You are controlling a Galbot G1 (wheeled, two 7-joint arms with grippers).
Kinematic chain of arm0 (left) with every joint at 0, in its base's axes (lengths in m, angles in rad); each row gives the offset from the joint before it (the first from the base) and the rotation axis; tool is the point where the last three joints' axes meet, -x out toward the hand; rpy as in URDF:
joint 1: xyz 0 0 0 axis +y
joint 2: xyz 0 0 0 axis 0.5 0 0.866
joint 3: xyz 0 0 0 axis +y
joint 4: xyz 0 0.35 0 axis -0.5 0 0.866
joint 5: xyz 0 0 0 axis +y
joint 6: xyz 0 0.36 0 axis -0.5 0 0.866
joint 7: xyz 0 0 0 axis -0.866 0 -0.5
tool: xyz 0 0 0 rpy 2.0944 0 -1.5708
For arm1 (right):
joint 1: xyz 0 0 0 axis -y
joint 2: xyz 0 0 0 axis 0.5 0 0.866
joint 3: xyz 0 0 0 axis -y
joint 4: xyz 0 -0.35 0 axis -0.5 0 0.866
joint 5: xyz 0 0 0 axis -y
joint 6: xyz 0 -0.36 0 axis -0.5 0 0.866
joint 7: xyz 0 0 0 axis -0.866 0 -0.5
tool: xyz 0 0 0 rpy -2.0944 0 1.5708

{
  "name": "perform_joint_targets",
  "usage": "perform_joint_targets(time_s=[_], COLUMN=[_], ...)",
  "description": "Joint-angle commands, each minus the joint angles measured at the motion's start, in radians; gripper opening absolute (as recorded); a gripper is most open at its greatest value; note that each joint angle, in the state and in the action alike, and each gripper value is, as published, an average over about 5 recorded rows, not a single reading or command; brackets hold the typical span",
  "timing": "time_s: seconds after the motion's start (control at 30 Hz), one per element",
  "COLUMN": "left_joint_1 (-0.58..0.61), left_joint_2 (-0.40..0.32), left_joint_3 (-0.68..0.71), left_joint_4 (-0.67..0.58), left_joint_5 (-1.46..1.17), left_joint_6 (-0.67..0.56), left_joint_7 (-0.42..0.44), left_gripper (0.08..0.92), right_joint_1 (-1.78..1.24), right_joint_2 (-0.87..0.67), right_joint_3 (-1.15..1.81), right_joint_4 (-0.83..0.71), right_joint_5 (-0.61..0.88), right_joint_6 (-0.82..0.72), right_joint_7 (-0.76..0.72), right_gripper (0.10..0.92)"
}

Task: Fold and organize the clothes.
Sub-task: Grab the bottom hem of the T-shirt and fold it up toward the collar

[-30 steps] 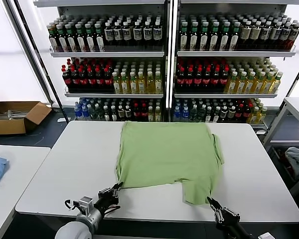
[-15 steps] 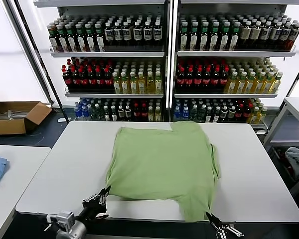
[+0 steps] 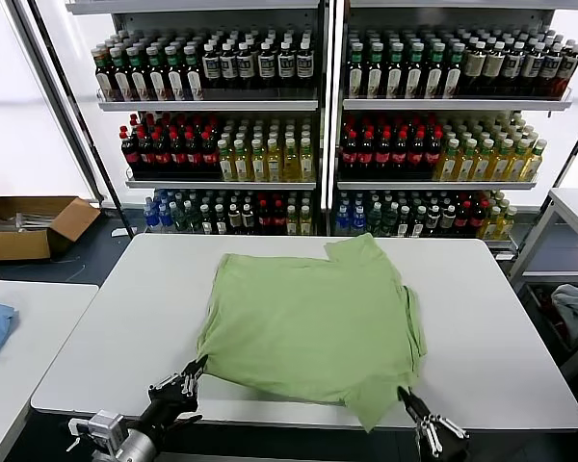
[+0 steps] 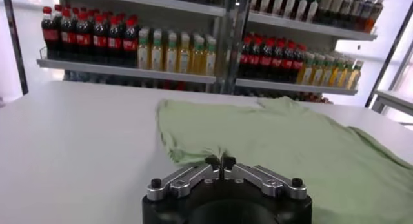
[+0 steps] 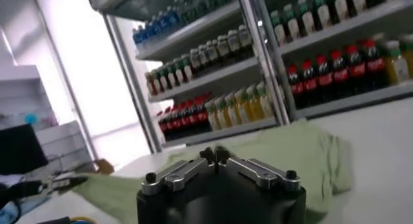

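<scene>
The light green shirt (image 3: 313, 322) is lying spread across the middle of the white surface (image 3: 106, 337), its near hem reaching the near edge. The left tool (image 3: 195, 370) is pinching the shirt's near left corner, fingers clenched on the fabric at the surface's near edge. The right tool (image 3: 405, 397) is gripping the near right corner, where the cloth is hanging down in a point, and is likewise clenched on it. Shelves of bottles (image 3: 270, 144) are standing beyond the far edge.
</scene>
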State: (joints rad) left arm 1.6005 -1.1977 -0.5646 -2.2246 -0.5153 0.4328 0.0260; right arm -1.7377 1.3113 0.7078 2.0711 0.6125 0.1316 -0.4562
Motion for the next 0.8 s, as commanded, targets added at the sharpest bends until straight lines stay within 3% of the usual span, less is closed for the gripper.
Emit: perform_joint_targets(time_s=[0.03,0.23,0.5,0.67,0.8], left_joint_1=[-0.196,-0.398,-0.590,-0.614,-0.563], left_joint_2=[0.031,0.026,0.004,0.001,0.019], left_joint_3=[-0.004,0.049,0.139,0.148,0.121], left_joint_4=[0.103,0.313,0.597,0.635,0.586], left_joint_5=[-0.087,-0.119,-0.118,-0.103,-0.102], left_joint_6=[0.008,0.035,0.048,0.063,0.053], left_joint_7=[-0.007,-0.006,-0.006,-0.006,-0.002], left_gripper=[0.089,0.089,0.089,0.102,0.189], right_joint_1=[0.240,0.408,0.585,0.585,0.501], right_joint_2=[0.006,0.024,0.007,-0.025,-0.052], right_joint_3=[-0.027,-0.038,-0.110,-0.145,-0.133], right_joint_4=[-0.108,-0.256,-0.478,-0.477,-0.368], right_joint_5=[-0.033,-0.296,-0.415,-0.464,-0.482], right_joint_6=[0.034,0.064,0.040,-0.040,-0.106], right_joint_7=[0.068,0.148,0.200,0.196,0.190], right_gripper=[0.106,0.106,0.107,0.197,0.293])
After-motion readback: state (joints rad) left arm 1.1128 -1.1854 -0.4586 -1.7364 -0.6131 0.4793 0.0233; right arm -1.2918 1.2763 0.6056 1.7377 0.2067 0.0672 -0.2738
